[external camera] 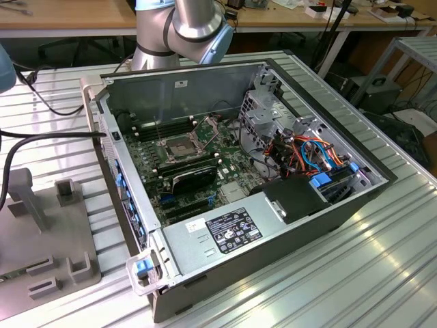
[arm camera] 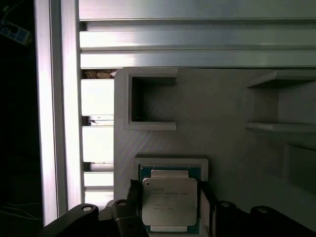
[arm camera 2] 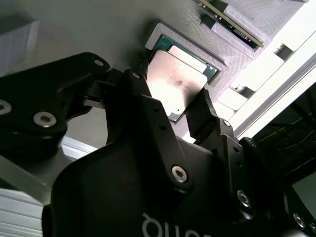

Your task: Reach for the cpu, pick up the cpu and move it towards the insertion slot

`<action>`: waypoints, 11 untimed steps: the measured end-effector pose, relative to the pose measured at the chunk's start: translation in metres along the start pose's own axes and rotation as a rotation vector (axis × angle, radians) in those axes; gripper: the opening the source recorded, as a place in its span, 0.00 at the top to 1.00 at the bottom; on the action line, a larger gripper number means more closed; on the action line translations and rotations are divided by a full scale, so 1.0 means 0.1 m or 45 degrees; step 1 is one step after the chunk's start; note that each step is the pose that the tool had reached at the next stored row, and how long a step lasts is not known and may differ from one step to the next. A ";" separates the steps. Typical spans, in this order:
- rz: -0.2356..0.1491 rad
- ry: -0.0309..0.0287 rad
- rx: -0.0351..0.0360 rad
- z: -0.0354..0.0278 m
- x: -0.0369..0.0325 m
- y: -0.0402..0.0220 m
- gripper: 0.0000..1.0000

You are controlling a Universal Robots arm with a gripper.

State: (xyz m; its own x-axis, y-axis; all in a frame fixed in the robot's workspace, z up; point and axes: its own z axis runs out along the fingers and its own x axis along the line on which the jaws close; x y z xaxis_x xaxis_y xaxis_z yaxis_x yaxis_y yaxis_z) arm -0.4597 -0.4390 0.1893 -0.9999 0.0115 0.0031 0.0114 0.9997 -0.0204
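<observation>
**Grey Holder, Silvery Chip, Black Fingers at Its Edges**

Grey printed plastic forms the holder plate (arm camera: 232, 148) seen in both wrist views, and the cpu (arm camera: 169, 200) lies flat in a shallow square recess of it. The gripper (arm camera: 169, 195) straddles the chip. One black finger (arm camera: 134, 197) presses against one edge and the other finger against the opposite edge, so the jaws are clenched on the cpu while it sits in its recess. The first wrist view's frame cuts off the near edge of the chip and most of the gripper body.

In the second wrist view the gripper (arm camera 2: 169, 94) hides the lower part of the cpu (arm camera 2: 177, 81), whose top glares pale under the light.

In the exterior view the robot arm (external camera: 194, 24) is cut off at the frame's top. The insertion slot (external camera: 179, 145) sits on the motherboard (external camera: 198, 181) inside the opened computer case (external camera: 205, 236), well apart from a grey plate (external camera: 41, 232) at the exterior view's left. Whether that plate is the one holding the chip cannot be told.
</observation>
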 end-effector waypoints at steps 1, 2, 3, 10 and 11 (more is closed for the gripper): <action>0.000 0.0000 0.0000 -0.005 0.000 0.000 0.44; 0.000 -0.0001 -0.0001 -0.012 0.000 0.000 0.45; 0.000 -0.0002 -0.0001 -0.017 0.000 0.000 0.45; 0.000 -0.0002 -0.0001 -0.126 0.000 -0.003 0.45; 0.000 -0.0001 0.0000 -0.162 0.001 -0.003 0.45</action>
State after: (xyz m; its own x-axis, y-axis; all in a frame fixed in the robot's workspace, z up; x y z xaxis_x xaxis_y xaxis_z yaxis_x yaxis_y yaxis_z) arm -0.4597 -0.4390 0.2056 -0.9999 0.0115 0.0030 0.0114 0.9997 -0.0203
